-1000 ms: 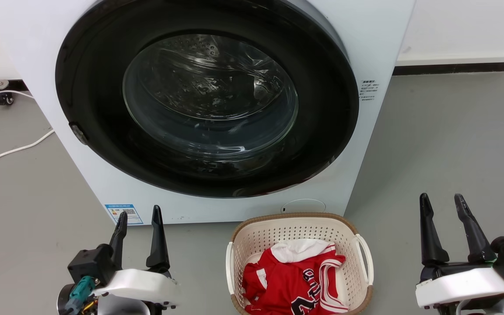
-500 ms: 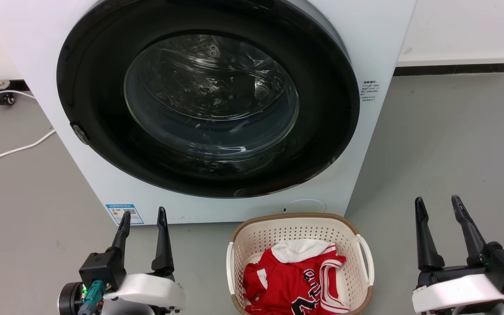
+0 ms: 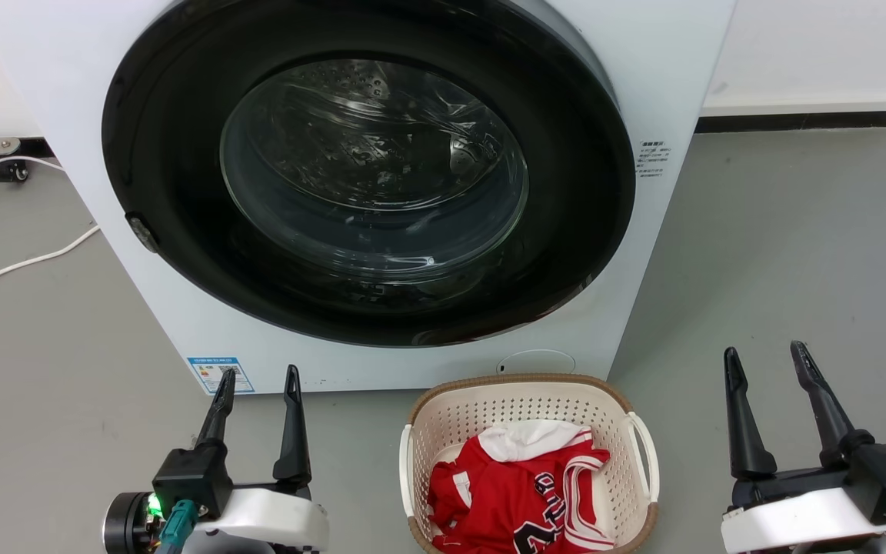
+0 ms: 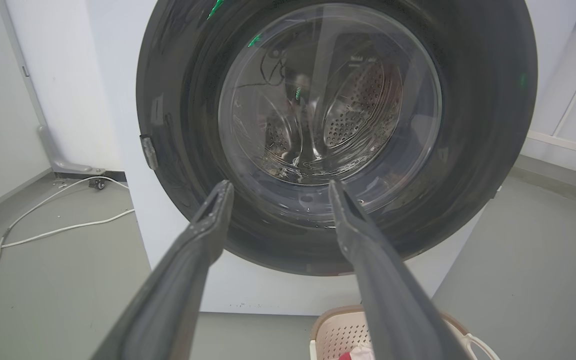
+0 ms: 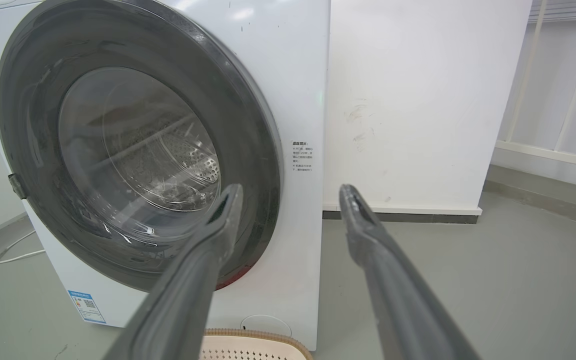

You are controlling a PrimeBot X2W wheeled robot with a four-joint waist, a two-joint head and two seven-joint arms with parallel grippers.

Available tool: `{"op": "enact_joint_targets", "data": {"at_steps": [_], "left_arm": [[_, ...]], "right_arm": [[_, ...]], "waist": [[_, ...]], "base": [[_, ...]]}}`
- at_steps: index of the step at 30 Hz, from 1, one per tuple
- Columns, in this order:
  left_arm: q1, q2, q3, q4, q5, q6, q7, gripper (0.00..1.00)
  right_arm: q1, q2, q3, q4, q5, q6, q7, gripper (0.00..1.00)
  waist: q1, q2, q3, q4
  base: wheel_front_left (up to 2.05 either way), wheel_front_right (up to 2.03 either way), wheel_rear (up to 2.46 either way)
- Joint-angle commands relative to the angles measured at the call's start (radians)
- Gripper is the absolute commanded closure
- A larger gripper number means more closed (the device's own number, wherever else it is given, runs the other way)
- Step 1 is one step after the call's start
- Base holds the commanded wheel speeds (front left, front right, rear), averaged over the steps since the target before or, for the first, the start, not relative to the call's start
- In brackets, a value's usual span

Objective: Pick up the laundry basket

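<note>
In the head view, the basket [image 3: 524, 379] sits on the floor just in front of the washer [image 3: 674, 77], with a red shirt [image 3: 512, 492] in it. The left gripper [image 3: 258, 375] and right gripper [image 3: 764, 351] are on either side, not touching it, fingers spread and holding nothing.

In the left wrist view, the spread fingers [image 4: 203, 235] point at the washer. The basket [image 4: 338, 335] peeks in at the bottom.

In the right wrist view, the fingers [image 5: 218, 225] are wide apart, with the basket [image 5: 258, 334] low between them.

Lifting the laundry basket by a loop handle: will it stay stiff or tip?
Probably stiff: the laundry basket looks like moulded perforated plastic. Likely light: just a red jersey lies inside. Lifted by one handle it may tilt, since handles sit on opposite sides.
</note>
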Motion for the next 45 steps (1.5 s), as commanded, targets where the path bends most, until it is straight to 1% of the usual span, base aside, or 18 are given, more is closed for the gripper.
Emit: {"op": "enact_joint_targets", "data": {"at_steps": [1, 3, 13, 20, 38, 45], "left_arm": [[0.008, 0.003, -0.001, -0.006, 0.019, 0.002, -0.007, 0.00], [0.009, 0.003, -0.002, -0.006, 0.032, 0.004, -0.011, 0.00], [0.009, 0.003, 0.002, 0.004, 0.022, 0.003, -0.010, 0.00], [0.007, 0.003, 0.004, 0.011, 0.020, 0.002, -0.010, 0.00], [0.006, 0.003, 0.008, 0.022, 0.017, 0.000, -0.010, 0.00], [-0.038, 0.003, -0.008, 0.050, 0.024, -0.023, -0.010, 0.00]], "right_arm": [[0.015, -0.004, 0.000, -0.006, -0.017, 0.000, -0.007, 0.00], [0.017, -0.004, -0.002, -0.005, -0.020, 0.000, -0.011, 0.00], [0.013, -0.004, -0.006, 0.023, 0.042, 0.000, -0.009, 0.00], [0.010, -0.004, -0.006, 0.034, 0.055, 0.000, -0.009, 0.00], [0.008, -0.004, 0.001, 0.033, 0.044, 0.000, -0.009, 0.00], [-0.018, -0.004, -0.011, 0.052, 0.018, 0.000, -0.009, 0.00]], "waist": [[0.0000, 0.0000, 0.001, 0.000], [0.0000, 0.0000, 0.001, -0.001], [0.0000, 0.0000, 0.003, -0.002], [0.0000, 0.0000, 0.004, 0.000], [0.0000, 0.0000, 0.007, -0.004], [0.0000, 0.0000, 0.045, -0.006]], "base": [[0.00, 0.00, 0.00], [0.00, 0.00, 0.00], [0.00, 0.00, 0.00], [0.00, 0.00, 0.00], [0.00, 0.00, 0.00], [0.00, 0.00, 0.00]]}}
